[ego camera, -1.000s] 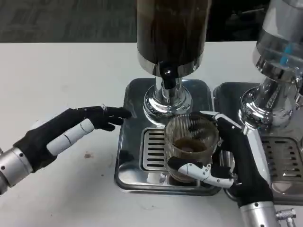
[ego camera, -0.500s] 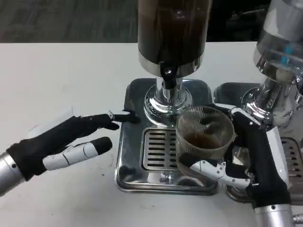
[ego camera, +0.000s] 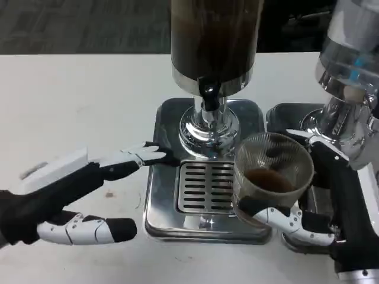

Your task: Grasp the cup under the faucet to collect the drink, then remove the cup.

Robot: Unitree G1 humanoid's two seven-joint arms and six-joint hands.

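A ribbed clear cup (ego camera: 271,177) with brown drink in its bottom is held by my right hand (ego camera: 331,207), lifted over the right edge of the steel drip tray (ego camera: 204,189). The cup is right of the faucet (ego camera: 208,92), which sticks out below the dark drink dispenser (ego camera: 214,41). My left hand (ego camera: 65,195) is held open above the table left of the tray, fingers spread. Some fingertips reach over the tray's left rim.
A second dispenser (ego camera: 349,71) with its own drip tray (ego camera: 290,118) stands at the right, close behind my right hand. White table (ego camera: 77,106) stretches to the left and front.
My right hand has carried the cup rightward and up, off the grate and away from under the faucet. My left hand has turned, spreading its fingers and rising.
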